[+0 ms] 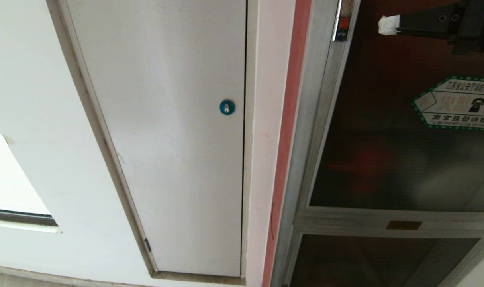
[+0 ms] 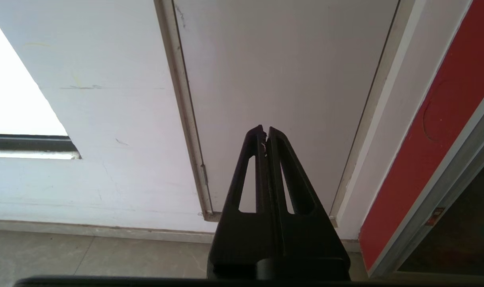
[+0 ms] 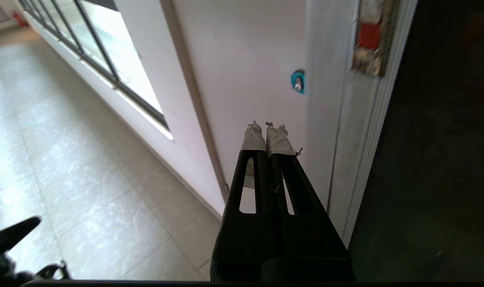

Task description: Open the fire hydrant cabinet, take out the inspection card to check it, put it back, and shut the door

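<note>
Looks like a corridor in some public or office building, not a home. The right half of the head view is taken up by a metal-framed fire cabinet [image 1: 305,167] set into the wall, with a dark glass door [image 1: 393,159] carrying a green-bordered sticker [image 1: 457,103]. Left of it there's a plain white service door [image 1: 166,139] with a small blue lock [image 1: 227,107]. The right wrist view shows a long tiled floor [image 3: 66,159] running beside a row of big windows [image 3: 106,56].

Closed dark-glass door [image 1: 385,159] in silver-framed cabinet [image 1: 305,159]
</note>
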Motion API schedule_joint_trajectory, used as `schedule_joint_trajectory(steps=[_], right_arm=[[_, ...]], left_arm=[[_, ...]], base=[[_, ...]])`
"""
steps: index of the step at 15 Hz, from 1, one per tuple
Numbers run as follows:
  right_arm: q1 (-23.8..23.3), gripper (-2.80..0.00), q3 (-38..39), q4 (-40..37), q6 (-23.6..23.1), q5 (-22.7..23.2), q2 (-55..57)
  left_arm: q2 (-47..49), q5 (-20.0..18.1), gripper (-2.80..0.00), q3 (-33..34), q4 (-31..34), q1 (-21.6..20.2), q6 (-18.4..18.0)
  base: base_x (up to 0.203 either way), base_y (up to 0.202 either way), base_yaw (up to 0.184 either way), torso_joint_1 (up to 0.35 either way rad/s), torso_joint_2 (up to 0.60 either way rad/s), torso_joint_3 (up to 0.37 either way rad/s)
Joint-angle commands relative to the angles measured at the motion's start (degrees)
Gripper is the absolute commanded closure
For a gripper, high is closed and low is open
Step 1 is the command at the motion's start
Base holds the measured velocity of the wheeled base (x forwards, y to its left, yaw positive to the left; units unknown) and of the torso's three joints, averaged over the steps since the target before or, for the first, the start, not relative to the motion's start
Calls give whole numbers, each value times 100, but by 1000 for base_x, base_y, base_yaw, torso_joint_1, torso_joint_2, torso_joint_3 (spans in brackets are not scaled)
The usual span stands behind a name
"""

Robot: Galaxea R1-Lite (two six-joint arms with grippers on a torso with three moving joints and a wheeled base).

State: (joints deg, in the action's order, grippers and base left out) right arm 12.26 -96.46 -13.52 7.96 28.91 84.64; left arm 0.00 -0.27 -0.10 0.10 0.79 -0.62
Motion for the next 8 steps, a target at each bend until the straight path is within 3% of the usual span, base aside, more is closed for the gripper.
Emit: schedule_joint_trajectory(steps=[1,5,8], right_arm=[[4,0,-244,6,4,-3,341],[81,0,-561,209,4,-43,629],[181,0,-847,218,4,-419,795]], left_arm=[[0,0,0,1,-1,0,1],[0,0,0,1,-1,0,1],[0,0,0,1,-1,0,1]], base=[[0,0,0,0,0,0],[0,0,0,0,0,0],[0,0,0,0,0,0]])
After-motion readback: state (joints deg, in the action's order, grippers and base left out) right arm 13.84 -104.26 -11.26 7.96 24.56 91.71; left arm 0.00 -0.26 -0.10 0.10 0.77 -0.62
